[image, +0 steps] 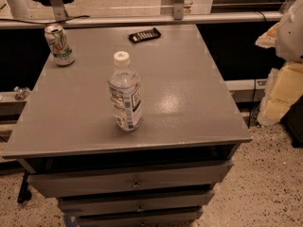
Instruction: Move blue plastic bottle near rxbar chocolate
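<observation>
The blue plastic bottle [125, 92] stands upright on the grey table top [189, 93], toward the front and left of centre. It is clear, with a white cap and a printed label. The rxbar chocolate [144, 35] lies flat near the table's back edge, a small dark wrapper with a row of pale markings, well behind the bottle. My gripper [280, 94] shows as a pale shape at the right edge of the view, beyond the table's right side and above its top. It is far from the bottle and holds nothing that I can see.
A green-and-white drink can [59, 45] stands upright at the table's back left corner. The table has drawers [135, 182] under its front edge. A rail [142, 20] runs behind the table. Speckled floor [270, 183] lies to the right.
</observation>
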`<action>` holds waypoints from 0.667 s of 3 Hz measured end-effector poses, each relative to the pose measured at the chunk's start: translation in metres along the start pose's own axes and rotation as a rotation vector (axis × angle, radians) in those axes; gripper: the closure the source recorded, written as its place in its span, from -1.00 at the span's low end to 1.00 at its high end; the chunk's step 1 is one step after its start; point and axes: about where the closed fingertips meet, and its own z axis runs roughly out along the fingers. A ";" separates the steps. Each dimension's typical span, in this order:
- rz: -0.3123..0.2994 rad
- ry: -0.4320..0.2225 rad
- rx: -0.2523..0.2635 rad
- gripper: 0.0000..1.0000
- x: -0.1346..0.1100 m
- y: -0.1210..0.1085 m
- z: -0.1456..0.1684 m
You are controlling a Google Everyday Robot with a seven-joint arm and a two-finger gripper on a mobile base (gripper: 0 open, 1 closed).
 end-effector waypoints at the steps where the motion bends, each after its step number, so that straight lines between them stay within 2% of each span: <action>1: 0.000 0.000 0.000 -1.00 0.000 0.000 0.000; 2: 0.017 -0.068 -0.039 -1.00 -0.010 0.011 0.001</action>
